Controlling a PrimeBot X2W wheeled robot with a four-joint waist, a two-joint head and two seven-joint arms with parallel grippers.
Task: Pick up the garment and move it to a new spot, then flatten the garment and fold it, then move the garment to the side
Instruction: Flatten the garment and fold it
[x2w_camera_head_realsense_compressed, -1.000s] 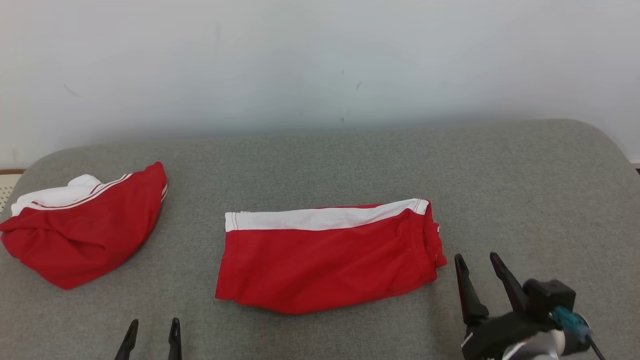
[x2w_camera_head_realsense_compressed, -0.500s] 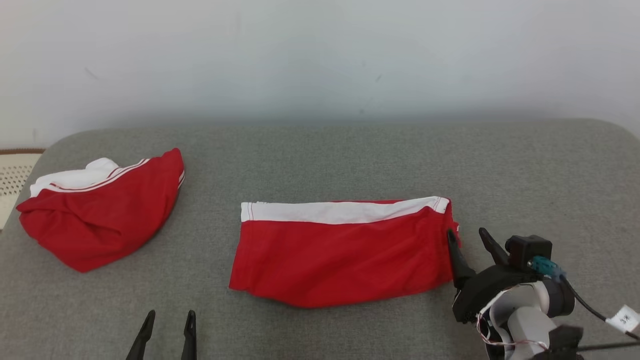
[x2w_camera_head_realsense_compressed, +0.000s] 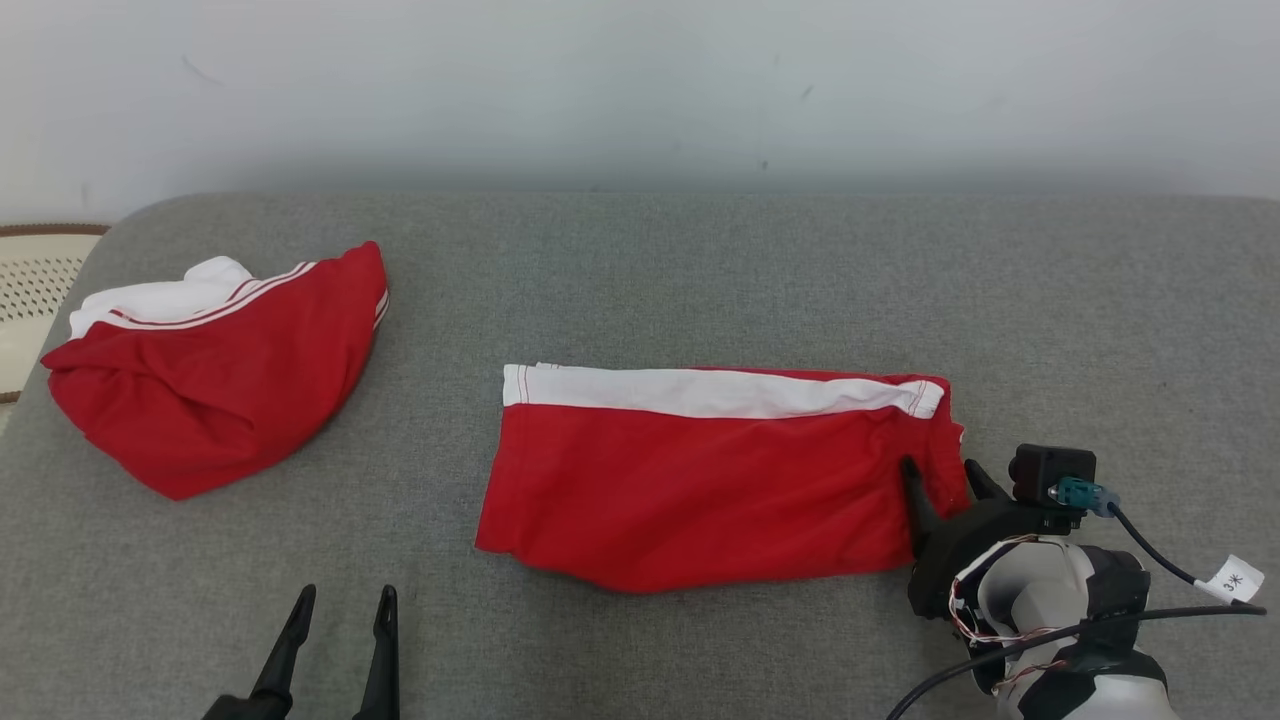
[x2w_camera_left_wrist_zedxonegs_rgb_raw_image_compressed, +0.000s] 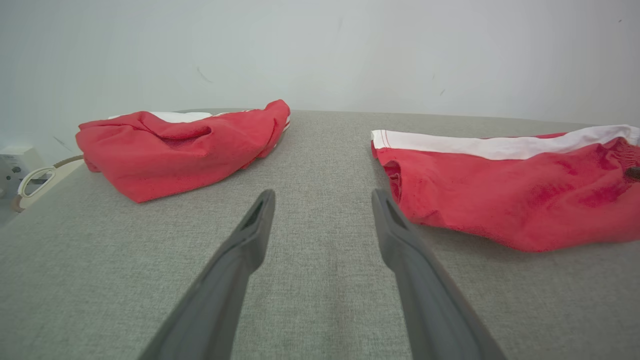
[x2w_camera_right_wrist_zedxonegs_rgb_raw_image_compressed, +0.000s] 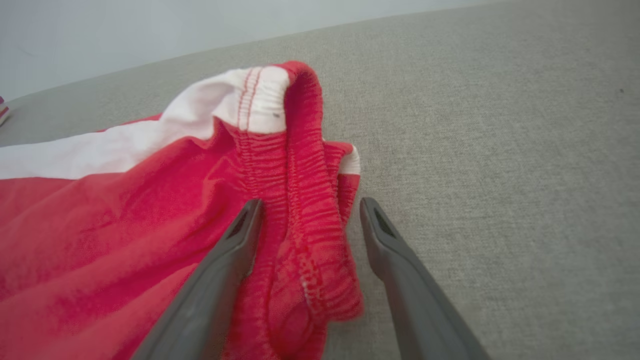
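Folded garment (x2w_camera_head_realsense_compressed: 690, 490): we record matt red woven cloth, white band, gathered elastic waistband (x2w_camera_right_wrist_zedxonegs_rgb_raw_image_compressed: 305, 200) with visible stitching.
Crumpled garment (x2w_camera_head_realsense_compressed: 200, 400): same matt red-and-white cloth.
Worktop (x2w_camera_head_realsense_compressed: 700, 270): coarse grey fabric covering, matt.
Right hand (x2w_camera_head_realsense_compressed: 938, 466): we note smooth dark matt plastic fingers (x2w_camera_right_wrist_zedxonegs_rgb_raw_image_compressed: 220, 280).
Wall (x2w_camera_head_realsense_compressed: 640, 90): smooth, pale, faintly scuffed paint.

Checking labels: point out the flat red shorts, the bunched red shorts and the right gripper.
flat red shorts (x2w_camera_head_realsense_compressed: 690, 490): head view, middle of the red panel.
bunched red shorts (x2w_camera_head_realsense_compressed: 210, 400): head view, middle of the red heap.
right gripper (x2w_camera_right_wrist_zedxonegs_rgb_raw_image_compressed: 311, 201): right wrist view, midway between its fingertips.
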